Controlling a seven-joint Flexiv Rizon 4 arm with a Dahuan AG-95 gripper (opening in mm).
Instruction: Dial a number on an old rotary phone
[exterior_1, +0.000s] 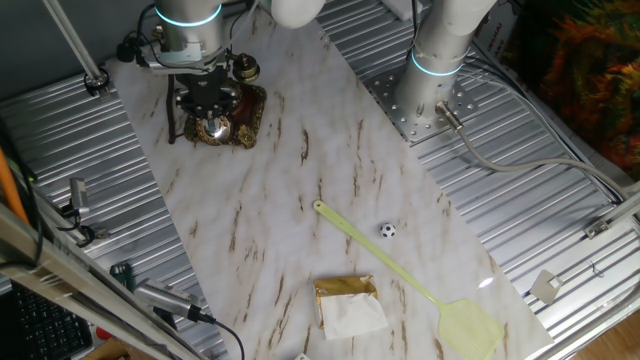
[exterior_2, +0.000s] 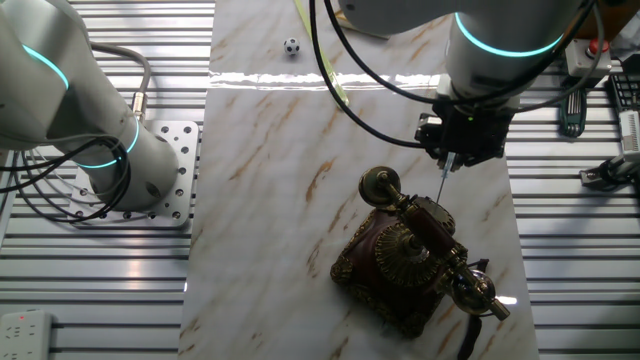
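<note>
I'm seeing old rotary phone (exterior_2: 410, 262) sitting near far end of marbled tabletop (exterior_1: 300, 190): ornate bronze-brown body, round brass dial, dark red-and-brass handset lying on cradle. My claw (exterior_2: 447, 163) is hovering just above handset, thin probe pointing down; jaw opening I cannot tell. Well away from phone: yellow-green fly swatter (exterior_1: 420, 285), small soccer ball (exterior_1: 387, 230), gold-wrapped packet (exterior_1: 347, 303).
</note>
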